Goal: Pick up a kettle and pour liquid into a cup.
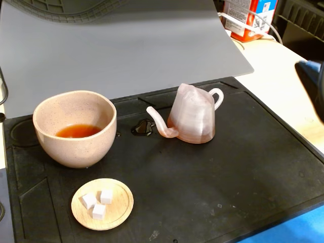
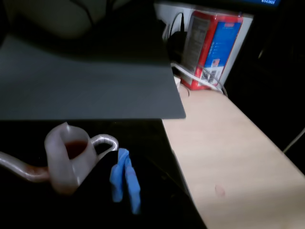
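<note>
In the wrist view the kettle's [image 2: 66, 160] spout ran off the left edge, the tool's [image 2: 125, 180] blue tips were blurred, and the cup stayed out of frame.

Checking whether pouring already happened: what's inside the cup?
The cup holds a shallow pool of reddish-orange liquid at the bottom. Its near wall hides part of the bottom, so the pool's full extent isn't visible.

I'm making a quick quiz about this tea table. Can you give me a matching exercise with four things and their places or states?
Things:
1. cup
2. kettle
3. wooden dish
4. puddle

Descriptions:
A. holds three white cubes
B. lies dark on the mat under the spout tip
C. has reddish liquid at the bottom
D. stands upright, spout towards the cup

Pairs: 1-C, 2-D, 3-A, 4-B
</note>
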`<act>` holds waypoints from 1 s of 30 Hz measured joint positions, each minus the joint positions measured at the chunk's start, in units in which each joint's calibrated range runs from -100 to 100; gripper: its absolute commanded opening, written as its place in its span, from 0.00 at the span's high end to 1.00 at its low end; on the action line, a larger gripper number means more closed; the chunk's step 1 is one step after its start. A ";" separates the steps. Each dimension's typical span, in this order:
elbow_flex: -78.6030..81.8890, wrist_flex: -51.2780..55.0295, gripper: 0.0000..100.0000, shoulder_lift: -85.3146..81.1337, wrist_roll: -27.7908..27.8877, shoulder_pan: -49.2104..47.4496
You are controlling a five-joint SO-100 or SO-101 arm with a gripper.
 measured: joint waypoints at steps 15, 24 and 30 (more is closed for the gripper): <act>0.58 57.68 1.00 -30.39 -2.36 0.00; 0.58 82.54 1.00 -30.99 -2.51 -0.45; 0.58 89.72 1.00 -30.99 -2.36 -4.99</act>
